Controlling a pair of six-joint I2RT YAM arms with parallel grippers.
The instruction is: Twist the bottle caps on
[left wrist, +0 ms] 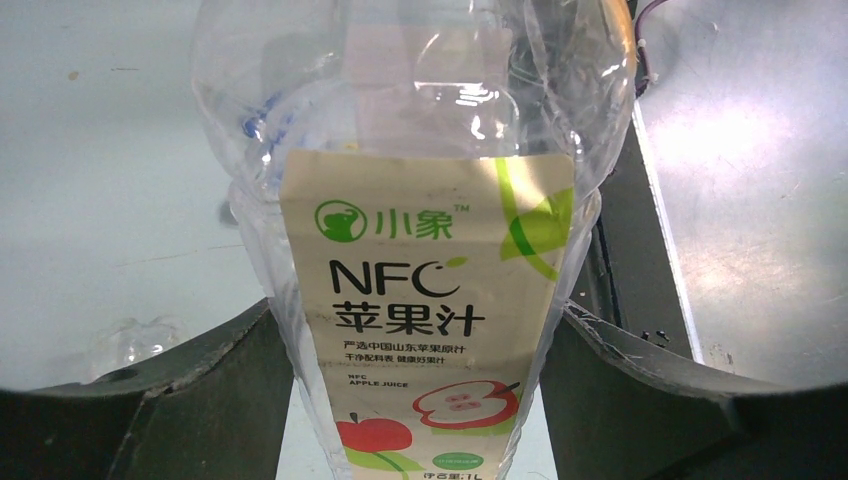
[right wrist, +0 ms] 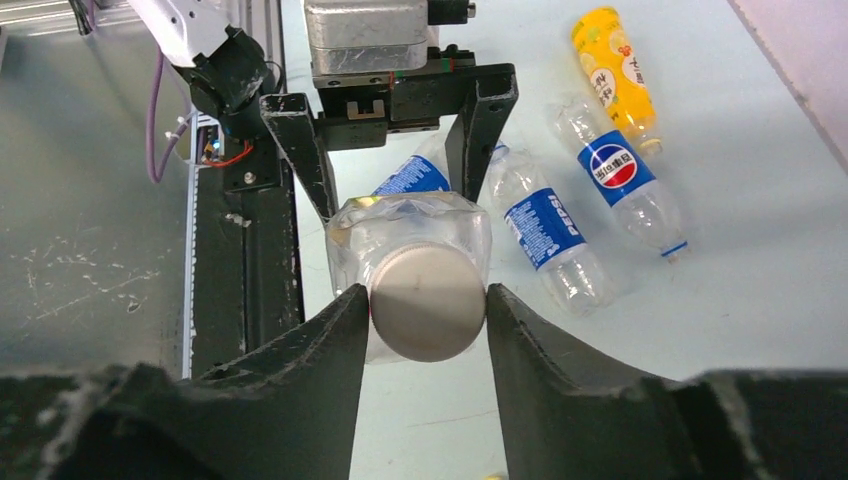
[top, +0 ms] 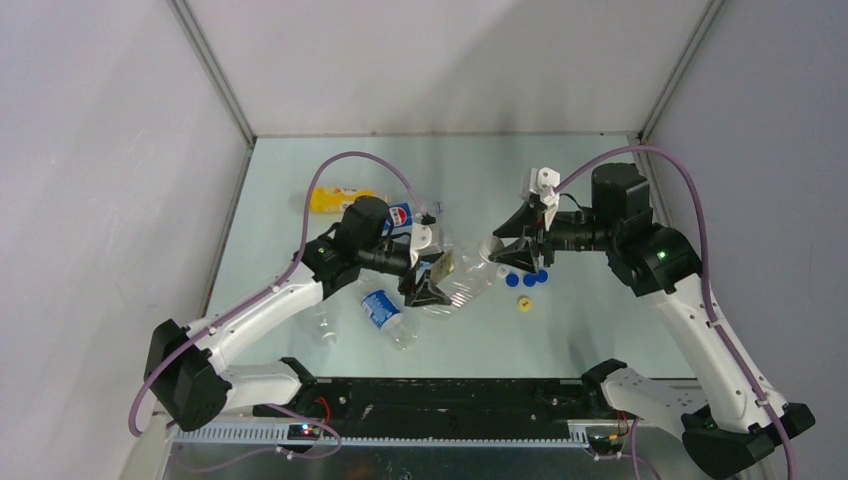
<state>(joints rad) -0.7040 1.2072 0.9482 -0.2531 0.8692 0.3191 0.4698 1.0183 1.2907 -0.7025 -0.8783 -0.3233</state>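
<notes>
The left claw is pinching the clear juice bottle around its lower body, one dark finger on each side of the cream label with the apple picture. The bottle is tilted neck-up between the two arms, over the middle of the table, with its neck pointing at the right arm.

The right claw is pressed onto the white cap at the bottle's mouth, with a fingertip touching each side of the cap. From the right wrist camera the cap faces straight out, with the crumpled shoulder of the bottle behind it.

Three blue caps lie in a little cluster on the table just beside the right claw, and a yellow cap sits near them, a bit closer to the arms' bases. Behind the left arm lie blue-labelled bottles and an orange bottle, all on their sides. An unlabelled clear bottle rests near the left arm.
</notes>
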